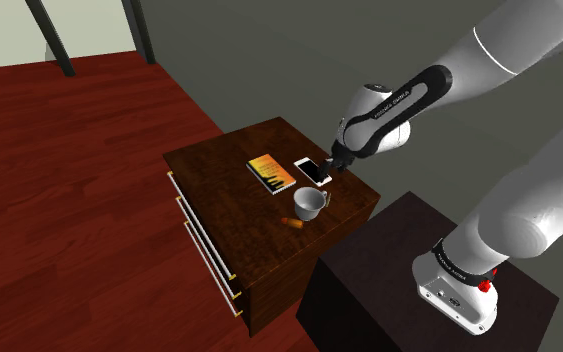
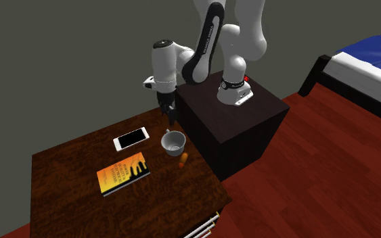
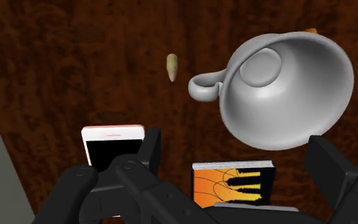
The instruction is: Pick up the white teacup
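A pale grey-white teacup (image 1: pixel 309 203) with a side handle stands upright on the dark wooden dresser top (image 1: pixel 224 170), near the edge closest to the stand. In the second exterior view the teacup (image 2: pixel 173 141) sits just below my black gripper (image 2: pixel 170 120), which hovers above its handle side. In the wrist view the teacup (image 3: pixel 285 89) lies just beyond my gripper (image 3: pixel 234 159). The fingers (image 3: pixel 147 149) stand wide apart and touch nothing. The gripper (image 1: pixel 334 165) is open and empty.
A white-framed phone (image 1: pixel 312 170) and an orange-yellow book (image 1: pixel 271 173) lie flat beside the cup. A small orange item (image 1: pixel 292 222) rests on the cup's other side, and a small tan piece (image 3: pixel 172 67) lies near the handle. The dark stand (image 1: pixel 419 270) adjoins the dresser.
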Available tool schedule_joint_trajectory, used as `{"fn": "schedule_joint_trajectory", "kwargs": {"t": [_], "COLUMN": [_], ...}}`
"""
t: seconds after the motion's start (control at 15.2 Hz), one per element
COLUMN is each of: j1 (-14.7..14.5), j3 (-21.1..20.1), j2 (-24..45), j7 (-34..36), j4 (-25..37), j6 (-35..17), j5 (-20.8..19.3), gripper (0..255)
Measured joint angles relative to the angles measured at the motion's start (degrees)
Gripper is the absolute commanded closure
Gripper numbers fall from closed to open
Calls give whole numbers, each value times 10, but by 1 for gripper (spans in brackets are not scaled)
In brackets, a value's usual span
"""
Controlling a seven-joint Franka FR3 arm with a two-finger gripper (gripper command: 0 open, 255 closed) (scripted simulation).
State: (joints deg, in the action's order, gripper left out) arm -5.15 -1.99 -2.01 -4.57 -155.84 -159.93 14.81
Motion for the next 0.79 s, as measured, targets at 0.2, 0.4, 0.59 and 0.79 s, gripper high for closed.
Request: {"fn": "schedule_joint_trajectory", "kwargs": {"t": [0.2,0.4,0.59,0.79], "j1": [-5,8,21,34], "j3": [-12,-31,-49,-64], "j2": [84,130,166,195], "j7": [-41,-81,-104,-119], "j4": [27,33,41,51], "j6": [-53,-91,-118,-138], "j5": [52,94,117,130], "gripper": [0,0,0,0]}}
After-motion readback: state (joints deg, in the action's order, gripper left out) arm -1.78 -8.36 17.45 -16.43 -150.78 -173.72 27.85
